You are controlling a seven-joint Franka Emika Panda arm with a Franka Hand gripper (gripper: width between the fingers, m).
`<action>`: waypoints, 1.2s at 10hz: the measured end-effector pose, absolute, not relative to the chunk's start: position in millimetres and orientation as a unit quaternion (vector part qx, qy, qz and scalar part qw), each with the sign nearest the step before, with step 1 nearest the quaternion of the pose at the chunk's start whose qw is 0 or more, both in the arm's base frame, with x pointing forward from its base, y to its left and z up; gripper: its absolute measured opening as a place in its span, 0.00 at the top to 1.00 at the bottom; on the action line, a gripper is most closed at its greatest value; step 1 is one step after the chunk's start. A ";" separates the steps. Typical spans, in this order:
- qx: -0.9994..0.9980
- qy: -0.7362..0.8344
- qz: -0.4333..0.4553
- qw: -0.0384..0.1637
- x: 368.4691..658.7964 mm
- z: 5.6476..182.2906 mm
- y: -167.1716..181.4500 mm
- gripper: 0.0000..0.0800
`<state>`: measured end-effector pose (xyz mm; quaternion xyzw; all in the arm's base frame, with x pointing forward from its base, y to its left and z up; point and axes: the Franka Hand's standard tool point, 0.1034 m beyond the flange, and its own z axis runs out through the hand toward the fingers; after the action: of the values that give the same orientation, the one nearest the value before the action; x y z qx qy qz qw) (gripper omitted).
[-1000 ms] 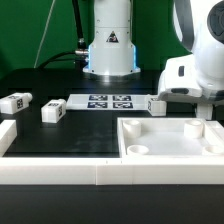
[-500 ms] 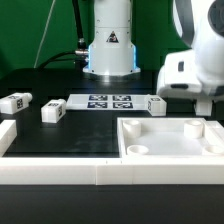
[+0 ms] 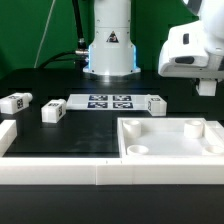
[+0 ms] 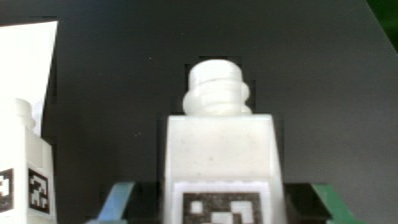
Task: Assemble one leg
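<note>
Leg (image 4: 222, 160) in jaws, three legs (image 3: 15, 101) (image 3: 52, 111) (image 3: 155, 102) on table (image 3: 90, 140).

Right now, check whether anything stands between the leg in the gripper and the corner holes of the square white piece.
Nothing visible does. The gripper holds the leg clear above the table; the square white piece lies open, its corner holes uncovered. The other legs lie outside that piece, off the path.
</note>
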<state>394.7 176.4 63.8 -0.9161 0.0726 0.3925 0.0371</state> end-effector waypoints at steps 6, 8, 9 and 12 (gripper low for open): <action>-0.960 0.031 0.275 0.040 445.0 97.3 159.2 0.64; -0.981 0.033 0.187 0.045 447.1 90.1 163.5 0.64; -0.988 0.035 0.146 0.048 449.7 91.4 164.6 0.64; -0.999 0.014 0.005 0.051 461.8 93.2 157.1 0.64</action>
<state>461.8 157.1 93.2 -0.9986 0.0145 0.0046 0.0506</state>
